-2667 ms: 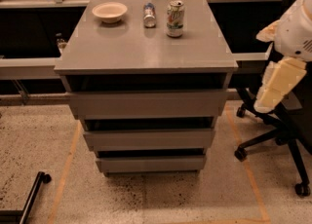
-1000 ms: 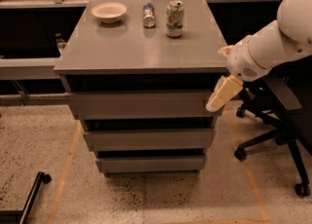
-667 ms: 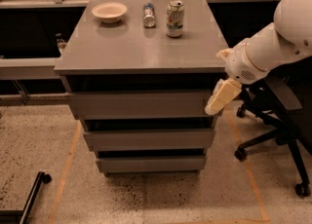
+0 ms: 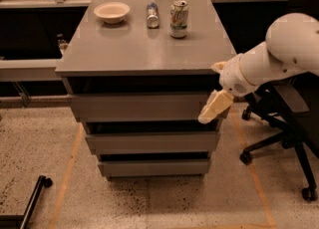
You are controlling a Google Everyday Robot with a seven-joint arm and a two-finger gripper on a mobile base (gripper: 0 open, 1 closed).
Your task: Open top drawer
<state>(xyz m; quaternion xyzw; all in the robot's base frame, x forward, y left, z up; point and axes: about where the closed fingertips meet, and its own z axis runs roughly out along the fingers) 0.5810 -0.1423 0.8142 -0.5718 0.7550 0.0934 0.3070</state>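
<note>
- Grey drawer cabinet (image 4: 144,49) sits centre frame, with three stacked fronts, each lower one narrower than the one above.
- top drawer (image 4: 134,106): widest front, directly under the cabinet's top slab, middle of the frame. Flat panel. A dark gap runs between it and the slab. None of its interior shows, so it reads as not pulled out.
- gripper (image 4: 214,107): cream-coloured, right of centre, at the right end of the top drawer front, tip angled down-left. It overlaps the front's right edge in this view; can't tell whether it is actually touching.
- Gripper state: spread.
- White arm (image 4: 279,54) enters from the right edge, upper right, and slopes down-left to the gripper.
- Far side of the slab, upper centre: white bowl (image 4: 111,12) at left, small can (image 4: 152,15) in the middle, drink can (image 4: 179,19) at right, upright. All three stand apart from one another.
- middle drawer (image 4: 152,142) and bottom drawer (image 4: 154,167) sit below, both fronts flat grey.
- Black office chair (image 4: 284,118) at the right edge, behind the arm, wheels on the floor.
- Speckled floor (image 4: 149,203) with orange tape lines either side of the cabinet; black bar (image 4: 30,203) at lower left.
</note>
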